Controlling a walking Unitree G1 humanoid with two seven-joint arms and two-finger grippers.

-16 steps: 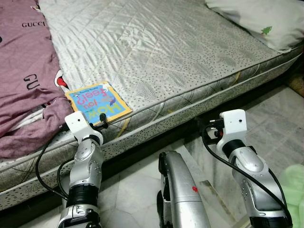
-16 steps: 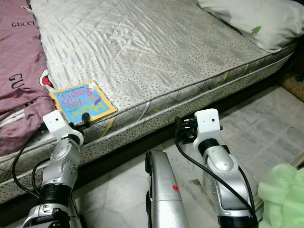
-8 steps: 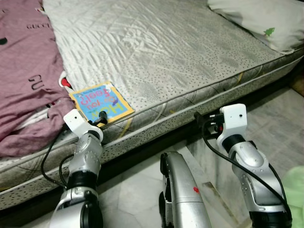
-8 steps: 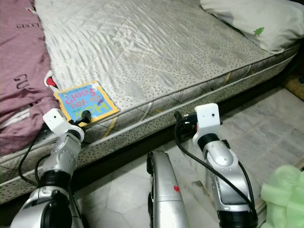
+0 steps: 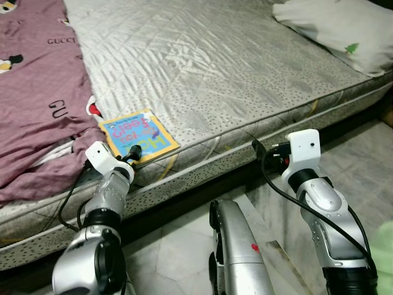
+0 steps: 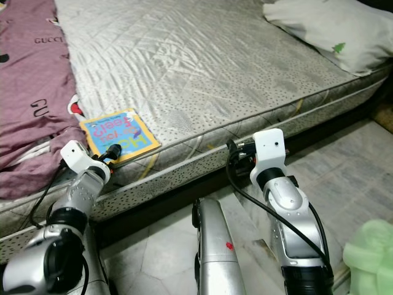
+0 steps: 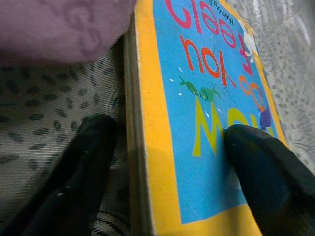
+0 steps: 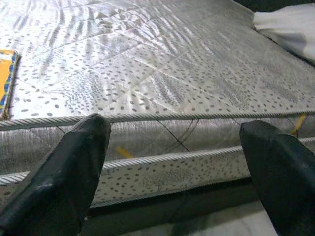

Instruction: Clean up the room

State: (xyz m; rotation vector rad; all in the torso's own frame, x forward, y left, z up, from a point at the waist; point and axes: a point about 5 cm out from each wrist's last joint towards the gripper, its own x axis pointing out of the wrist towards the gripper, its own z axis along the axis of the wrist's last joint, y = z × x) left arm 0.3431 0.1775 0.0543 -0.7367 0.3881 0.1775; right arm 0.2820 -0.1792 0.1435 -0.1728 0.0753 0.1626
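A children's board book (image 5: pixel 140 136) with a blue cover and yellow border lies flat near the mattress (image 5: pixel 215 67) front edge, its far corner touching the maroon blanket (image 5: pixel 37 98). My left gripper (image 5: pixel 131 156) is open at the book's near edge. In the left wrist view one finger (image 7: pixel 78 172) rests on the mattress beside the book (image 7: pixel 206 123), and the other finger (image 7: pixel 263 182) lies over the cover. My right gripper (image 8: pixel 172 172) is open with nothing between its fingers. It is held in front of the mattress side, to the right.
A white pillow (image 5: pixel 344 31) lies at the mattress's far right corner. Grey tile floor (image 5: pixel 368 153) runs along the bed. Something pale green (image 6: pixel 368 258) sits on the floor at the lower right. My silver torso (image 5: pixel 236 252) is low in the middle.
My left arm has barely moved, its fingers still at the book's near edge. The right arm has lifted slightly toward the mattress side. The camera has shifted a little.
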